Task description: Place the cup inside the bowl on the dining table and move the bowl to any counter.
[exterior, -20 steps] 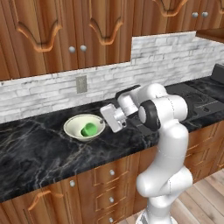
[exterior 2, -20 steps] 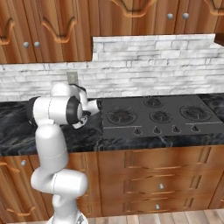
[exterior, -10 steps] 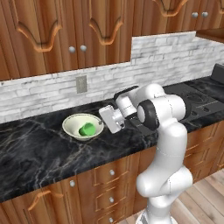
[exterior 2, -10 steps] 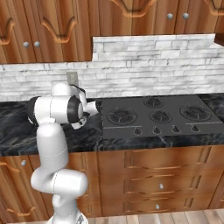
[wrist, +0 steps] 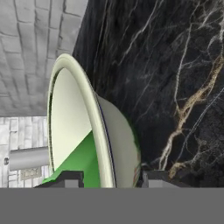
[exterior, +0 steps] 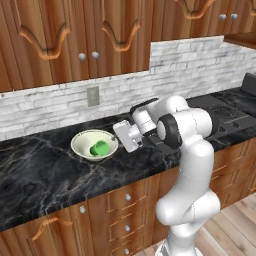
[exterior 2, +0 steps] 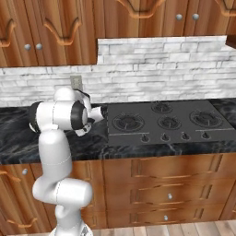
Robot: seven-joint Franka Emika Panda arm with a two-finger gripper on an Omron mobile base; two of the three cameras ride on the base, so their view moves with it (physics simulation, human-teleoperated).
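Left base view: glossy cream bowl holds green cup.

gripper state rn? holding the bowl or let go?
Gripper: jaws straddle the bowl rim, one finger each side; clamped or released cannot be told. Cup sits inside the bowl.

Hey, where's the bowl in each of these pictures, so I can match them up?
Left base view: the bowl sits left of centre on the counter, cup inside, just left of the tool.
Right base view: I can't make it out; the arm stands where it would be.
Hand view: its rim runs edge-on up the middle, between the fingertips.
Shared landmark: the wall outlet.
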